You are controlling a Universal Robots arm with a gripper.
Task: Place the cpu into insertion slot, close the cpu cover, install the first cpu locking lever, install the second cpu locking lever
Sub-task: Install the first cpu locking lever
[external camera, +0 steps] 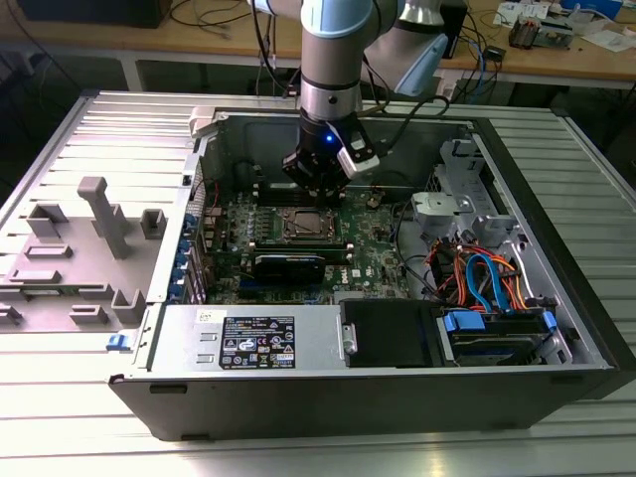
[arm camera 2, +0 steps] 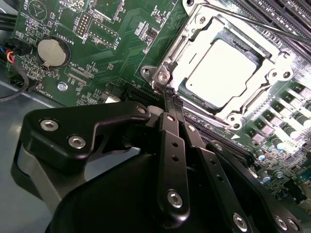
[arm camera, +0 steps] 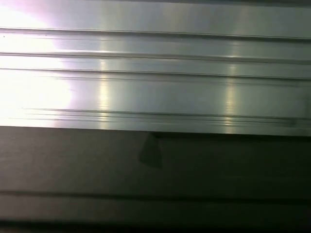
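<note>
Gripper (arm camera 2: 171,99) fingers pressed together, tips at cpu cover (arm camera 2: 171,62) corner, 1 o'clock of seated cpu (arm camera 2: 221,73).

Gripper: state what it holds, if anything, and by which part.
The gripper holds nothing that can be made out. Its fingertips are together at a corner of the cpu cover, which lies closed over the cpu; whether they pinch a lever cannot be told.

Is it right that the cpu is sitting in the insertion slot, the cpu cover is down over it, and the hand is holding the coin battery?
Not the battery. In the second wrist view the hand is at a corner of the cpu cover, fingers together; the coin battery lies apart. The cpu is in the slot under the cover.
</note>
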